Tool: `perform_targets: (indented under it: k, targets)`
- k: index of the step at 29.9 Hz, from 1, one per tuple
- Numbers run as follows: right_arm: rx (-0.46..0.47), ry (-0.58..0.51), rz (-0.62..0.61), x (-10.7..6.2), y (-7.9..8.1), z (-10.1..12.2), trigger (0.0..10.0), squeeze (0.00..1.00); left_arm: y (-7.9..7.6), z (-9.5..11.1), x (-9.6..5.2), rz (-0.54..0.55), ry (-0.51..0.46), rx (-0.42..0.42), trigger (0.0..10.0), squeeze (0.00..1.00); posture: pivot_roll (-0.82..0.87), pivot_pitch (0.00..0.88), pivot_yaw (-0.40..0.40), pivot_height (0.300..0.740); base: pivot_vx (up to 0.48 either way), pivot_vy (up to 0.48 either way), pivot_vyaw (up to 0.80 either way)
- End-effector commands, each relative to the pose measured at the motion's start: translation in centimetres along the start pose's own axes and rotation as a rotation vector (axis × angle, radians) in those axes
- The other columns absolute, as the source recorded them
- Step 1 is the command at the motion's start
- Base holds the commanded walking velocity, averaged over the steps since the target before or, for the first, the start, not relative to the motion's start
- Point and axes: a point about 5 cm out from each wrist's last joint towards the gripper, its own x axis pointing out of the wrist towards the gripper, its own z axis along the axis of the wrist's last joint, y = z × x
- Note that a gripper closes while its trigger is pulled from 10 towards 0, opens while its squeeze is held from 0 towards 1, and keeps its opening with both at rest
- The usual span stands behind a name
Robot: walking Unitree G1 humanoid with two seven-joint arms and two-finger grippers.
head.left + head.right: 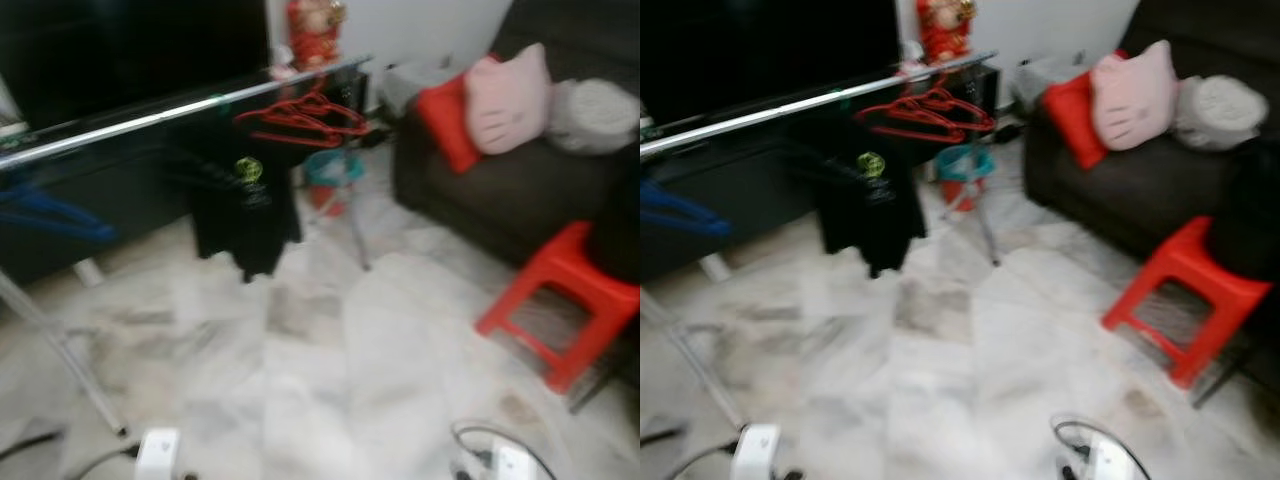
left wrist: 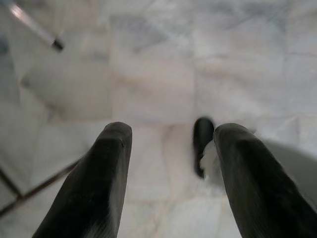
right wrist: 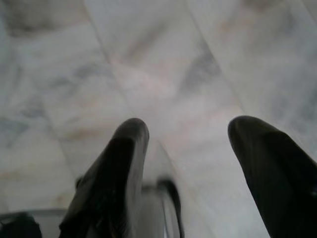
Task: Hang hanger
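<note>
Stretching ahead, pale marble floor [image 1: 330, 370] lies open. Red hangers [image 1: 305, 118] hang near the rail's [image 1: 150, 118] far end. Left gripper [image 2: 171, 148] and right gripper [image 3: 190, 141] hang spread, empty.

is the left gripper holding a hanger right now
No, the left gripper has its fingers spread apart over bare marble floor, nothing between them.

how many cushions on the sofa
3 on the sofa: a red cushion nearest the rail, a pink cushion leaning against it, and a grey cushion further along. The view is blurred, so more may be hidden.
</note>
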Motion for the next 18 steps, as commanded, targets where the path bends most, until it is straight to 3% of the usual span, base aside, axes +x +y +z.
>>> perform_targets:
  k: [1, 9, 14, 18]
  targets:
    - [0.001, -0.006, -0.012, 0.0, 0.0, 0.1, 10.0, 0.0, -0.5, 0.3, 0.1, -0.013, -0.008, -0.005, 10.0, 0.0, 0.05, 0.0, 0.023, 0.74, 0.375, 0.0, 0.0]
    - [-0.003, -0.026, 0.018, 0.5, 3.4, 1.0, 10.0, 0.0, -0.9, 0.7, 0.2, -0.022, -0.017, 0.001, 10.0, 0.0, 0.04, 0.0, 0.025, 0.74, 0.371, 0.0, 0.0]
    - [-0.003, -0.026, 0.017, 0.5, 3.5, 1.0, 10.0, 0.0, -0.9, 0.7, 0.2, -0.023, -0.017, 0.001, 10.0, 0.0, 0.04, 0.0, 0.025, 0.74, 0.371, 0.0, 0.0]
    - [0.003, -0.026, -0.006, 0.3, 1.2, 0.6, 10.0, 0.0, -1.0, 0.7, 0.2, -0.026, -0.016, 0.0, 10.0, 0.0, 0.04, 0.0, 0.023, 0.74, 0.368, 0.0, 0.0]
